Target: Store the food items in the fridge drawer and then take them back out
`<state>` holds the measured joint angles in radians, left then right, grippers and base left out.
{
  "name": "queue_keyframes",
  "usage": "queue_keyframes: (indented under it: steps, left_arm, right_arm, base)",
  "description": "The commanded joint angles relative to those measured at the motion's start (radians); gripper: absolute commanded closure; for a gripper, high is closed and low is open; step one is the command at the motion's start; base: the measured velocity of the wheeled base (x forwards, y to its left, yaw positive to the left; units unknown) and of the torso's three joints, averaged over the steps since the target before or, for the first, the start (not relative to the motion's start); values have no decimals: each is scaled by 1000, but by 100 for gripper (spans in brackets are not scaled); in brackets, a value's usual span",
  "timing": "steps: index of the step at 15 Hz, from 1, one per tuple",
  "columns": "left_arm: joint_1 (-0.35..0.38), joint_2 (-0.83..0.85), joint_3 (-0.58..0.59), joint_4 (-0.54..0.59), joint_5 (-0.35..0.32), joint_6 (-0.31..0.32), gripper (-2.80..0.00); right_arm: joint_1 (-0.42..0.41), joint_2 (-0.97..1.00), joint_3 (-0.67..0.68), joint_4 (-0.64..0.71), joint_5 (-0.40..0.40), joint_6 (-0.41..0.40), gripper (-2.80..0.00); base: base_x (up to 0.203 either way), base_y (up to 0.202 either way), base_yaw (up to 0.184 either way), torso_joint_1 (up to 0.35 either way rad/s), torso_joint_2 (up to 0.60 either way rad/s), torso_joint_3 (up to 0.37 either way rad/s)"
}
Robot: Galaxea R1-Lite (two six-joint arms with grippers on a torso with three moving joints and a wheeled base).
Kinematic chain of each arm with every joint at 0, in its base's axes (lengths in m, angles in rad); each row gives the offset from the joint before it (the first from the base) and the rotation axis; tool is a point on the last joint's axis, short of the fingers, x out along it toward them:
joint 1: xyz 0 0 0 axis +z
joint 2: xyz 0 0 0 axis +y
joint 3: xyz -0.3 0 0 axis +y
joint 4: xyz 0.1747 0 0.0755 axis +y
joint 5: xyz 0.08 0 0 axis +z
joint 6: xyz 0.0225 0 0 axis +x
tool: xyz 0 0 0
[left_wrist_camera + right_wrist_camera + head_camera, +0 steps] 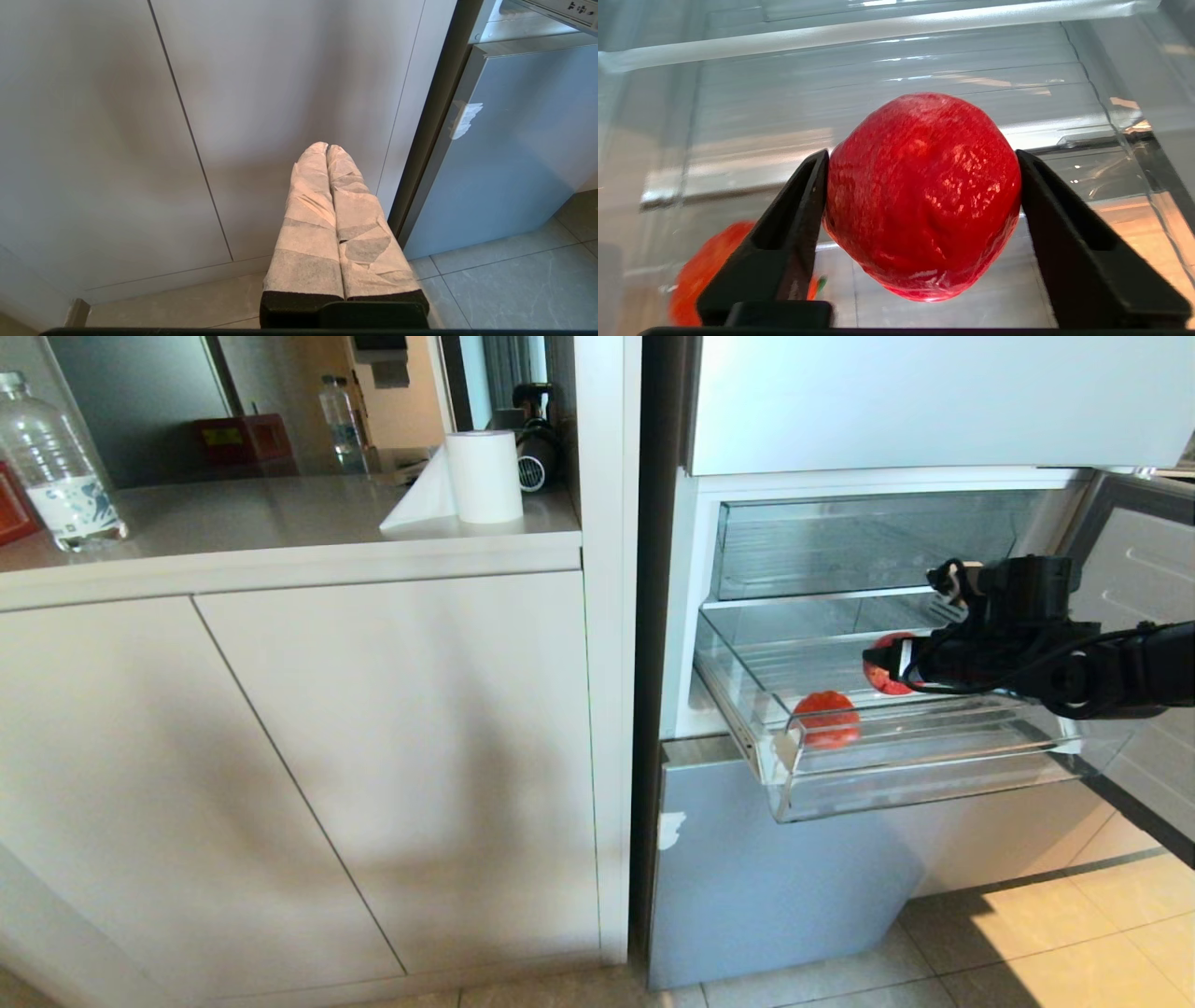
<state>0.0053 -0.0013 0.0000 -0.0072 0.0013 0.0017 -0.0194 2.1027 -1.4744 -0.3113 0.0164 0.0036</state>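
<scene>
Drawer [934, 784]: pulled out of the fridge [840, 420]; clear, ribbed floor; two red fruits inside.
Fruit one [826, 717]: lay by the drawer's front left corner.
Fruit two [924, 196]: over the drawer's middle, between the right gripper's [922, 161] fingers, both touching its sides; whether gripped or released, cannot tell.
Left gripper [327, 149]: fingers pressed together, empty; low before the cabinet [117, 116].

The right tool [882, 663] reaches over the pulled-out fridge drawer [840, 784], meeting one red fruit [887, 677]; another fruit [827, 719] lies inside.
</scene>
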Motion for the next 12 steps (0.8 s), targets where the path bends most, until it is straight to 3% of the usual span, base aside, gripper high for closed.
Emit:
queue_keyframes:
  steps: [1,6,7,12]
  left_arm:
    - [1,0,2,0,0,0,0]
    - [1,0,2,0,0,0,0]
    - [1,0,2,0,0,0,0]
    - [1,0,2,0,0,0,0]
  right_arm:
    - [-6,40,-30,0,0,12,-280]
    - [-6,-154,52,-1,-2,53,-280]
    - [-7,-232,102,-1,-1,58,0]
    - [-15,-627,455,89,0,81,0]
  base:
    - [0,0,0,0,0,0]
    - [0,0,0,0,0,0]
    - [0,0,0,0,0,0]
    - [0,0,0,0,0,0]
